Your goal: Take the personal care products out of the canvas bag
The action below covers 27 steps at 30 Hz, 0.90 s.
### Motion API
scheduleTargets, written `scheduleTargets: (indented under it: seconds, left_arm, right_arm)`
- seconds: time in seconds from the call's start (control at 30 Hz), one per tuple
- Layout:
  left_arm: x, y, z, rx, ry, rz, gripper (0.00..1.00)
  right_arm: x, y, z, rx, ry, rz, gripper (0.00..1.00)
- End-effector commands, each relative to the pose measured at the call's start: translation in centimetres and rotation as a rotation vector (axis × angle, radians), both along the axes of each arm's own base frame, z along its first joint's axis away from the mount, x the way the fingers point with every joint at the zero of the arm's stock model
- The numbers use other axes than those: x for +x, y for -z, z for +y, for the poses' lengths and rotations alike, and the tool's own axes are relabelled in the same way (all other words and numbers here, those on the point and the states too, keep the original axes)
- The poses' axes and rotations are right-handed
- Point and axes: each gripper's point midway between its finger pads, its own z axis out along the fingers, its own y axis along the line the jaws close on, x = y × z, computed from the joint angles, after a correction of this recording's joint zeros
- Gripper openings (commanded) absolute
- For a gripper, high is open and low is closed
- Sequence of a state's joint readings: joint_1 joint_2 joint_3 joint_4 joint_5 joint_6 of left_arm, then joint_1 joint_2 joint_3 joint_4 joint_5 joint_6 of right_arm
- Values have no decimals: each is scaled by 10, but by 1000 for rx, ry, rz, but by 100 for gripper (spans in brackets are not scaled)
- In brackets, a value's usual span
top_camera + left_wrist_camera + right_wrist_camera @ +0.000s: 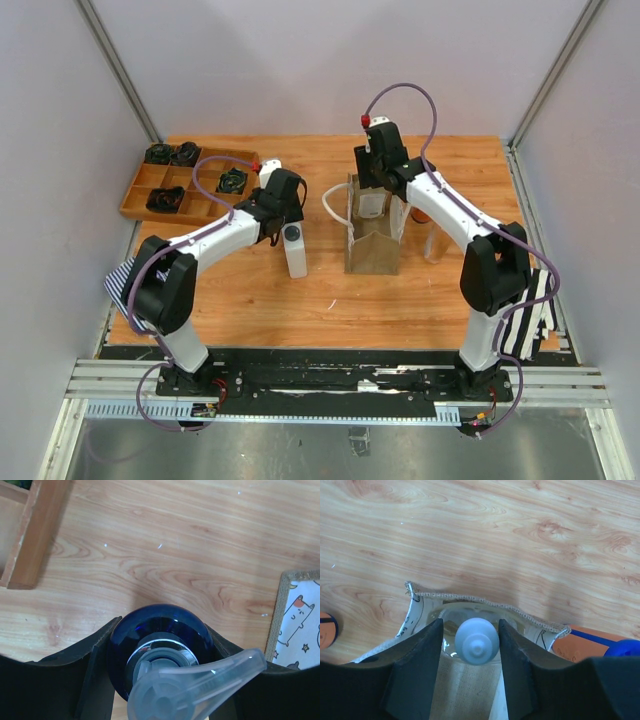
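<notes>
On the desk (400, 300), straddling the white-capped bottle (476, 641) inside the canvas bag (485, 600) with right gripper (470, 623) part-open, next needing squeeze and lift, clamping pump bottle (160, 632) in left gripper (161, 625).

Canvas bag (372, 255): tan, upright, mouth open. Pale-capped clear bottle (477, 647): upright inside the bag. Pump bottle (296, 258): orange and blue, upright, just left of the bag. Orange-and-blue bottle (592, 645): on the table beside the bag. Second orange-and-blue bottle (326, 630): opposite side.

blue bottle (160, 627) body cut off at bottom edge, clear bottle (477, 642) mostly hidden inside canvas bag (485, 600)
</notes>
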<state>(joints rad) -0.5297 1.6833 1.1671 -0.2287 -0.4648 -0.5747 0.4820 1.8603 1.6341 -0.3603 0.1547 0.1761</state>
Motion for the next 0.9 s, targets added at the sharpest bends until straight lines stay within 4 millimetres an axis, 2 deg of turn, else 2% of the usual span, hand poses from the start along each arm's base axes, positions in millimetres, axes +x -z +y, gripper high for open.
scheduleTargets:
  seconds: [0.0, 0.1, 0.23, 0.33, 0.43, 0.53, 0.63, 0.8, 0.87]
  left_arm:
    - [16, -28, -13, -90, 3, -106, 20]
    - [14, -22, -13, -86, 8, -93, 28]
    - [10, -18, -12, -88, 9, -84, 42]
    - [8, -19, -11, -86, 12, -79, 56]
    - [6, -28, -9, -88, 3, -85, 69]
    - [5, -42, -8, -102, -2, -104, 74]
    - [4, -58, -6, -105, 0, -129, 73]
    - [-3, -86, -2, -125, 6, -173, 74]
    - [-7, -96, -2, -144, 15, -189, 74]
  right_arm:
    - [6, 5, 0, -22, 20, 5, 47]
    - [8, 6, -1, -29, 22, 2, 41]
    - [8, 5, -1, -45, 19, 0, 21]
    - [6, -16, -5, -47, 29, -45, 7]
    - [4, -57, -7, -24, 26, -124, 4]
    - [0, -110, -10, 18, 19, -224, 4]
    - [-3, -167, -19, 49, 33, -353, 6]
    - [4, -250, -54, 90, 99, -501, 7]
    - [10, -261, -67, 89, 130, -522, 7]
